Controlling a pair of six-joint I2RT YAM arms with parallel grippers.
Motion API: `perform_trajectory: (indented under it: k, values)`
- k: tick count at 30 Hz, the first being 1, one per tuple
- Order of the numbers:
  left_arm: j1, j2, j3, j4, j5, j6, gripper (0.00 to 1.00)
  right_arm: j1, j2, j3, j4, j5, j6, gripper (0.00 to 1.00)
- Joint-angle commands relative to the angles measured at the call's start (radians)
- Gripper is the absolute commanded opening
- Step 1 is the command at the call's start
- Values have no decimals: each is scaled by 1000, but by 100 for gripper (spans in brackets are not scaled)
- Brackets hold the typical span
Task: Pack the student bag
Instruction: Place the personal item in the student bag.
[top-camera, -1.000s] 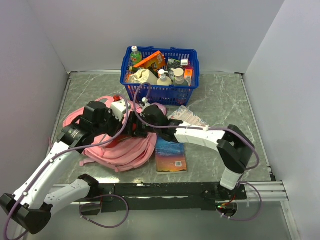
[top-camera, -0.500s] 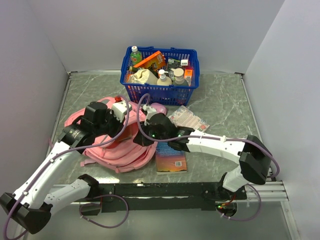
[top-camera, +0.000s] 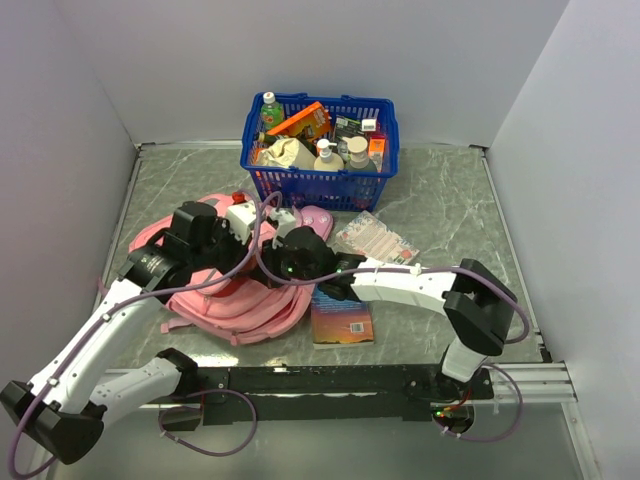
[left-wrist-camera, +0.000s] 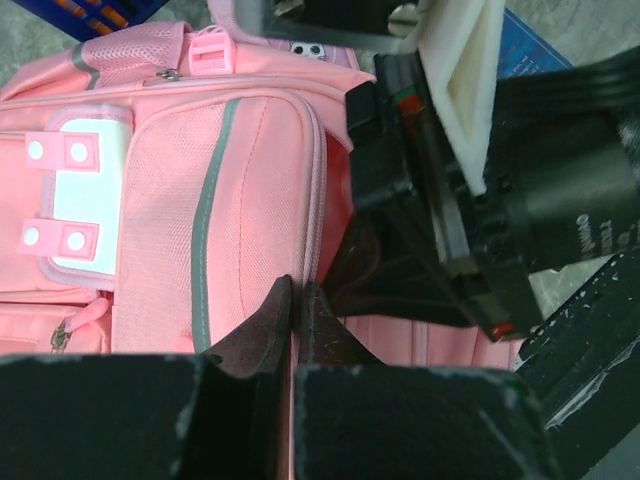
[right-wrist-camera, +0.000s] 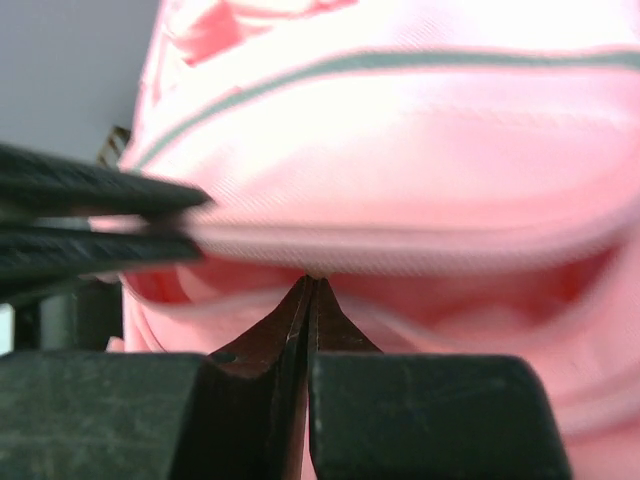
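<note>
Softly slumped, the pink student bag (top-camera: 238, 305) shows grey zip trims.

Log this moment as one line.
left gripper: shut on backpack | right gripper: shut on backpack | book: on table beside backpack

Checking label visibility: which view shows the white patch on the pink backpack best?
The left wrist view: the white patch on the student bag is close, sharp and unobstructed. From the top external camera, the arms overlie that area. The right wrist view shows only blurred pink fabric, no patch.
</note>
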Motion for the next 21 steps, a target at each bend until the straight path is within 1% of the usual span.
perform_trajectory:
  k: [1, 7, 9, 11, 12, 14, 15, 16, 19, 21]
  values:
    - [-6, -4, 95, 46, 119, -22, 1, 9, 17, 22, 229, 50, 17, 2]
    - [-6, 13, 117, 36, 160, -22, 1, 8, 51, 67, 240, 60, 19, 1]
    - [-6, 15, 123, 34, 159, -25, 1, 9, 30, 41, 253, 56, 14, 1]
    - [-3, 13, 123, 37, 153, -28, 1, 9, -4, 7, 253, 75, -2, 4]
    - [-1, 13, 120, 37, 153, -31, 1, 9, -50, -43, 253, 79, -12, 7]
    - [2, 13, 111, 40, 146, -29, 1, 11, -105, -96, 243, 108, -33, 19]
    - [0, 15, 101, 42, 148, -31, 1, 12, -166, -157, 240, 118, -41, 26]
    - [3, 22, 97, 42, 146, -32, 1, 15, -200, -188, 239, 127, -48, 42]
    - [3, 50, 81, 36, 166, -43, 1, 34, -343, -297, 196, 182, -81, 58]
    - [5, 65, 66, 40, 177, -48, 1, 52, -447, -362, 174, 234, -107, 63]
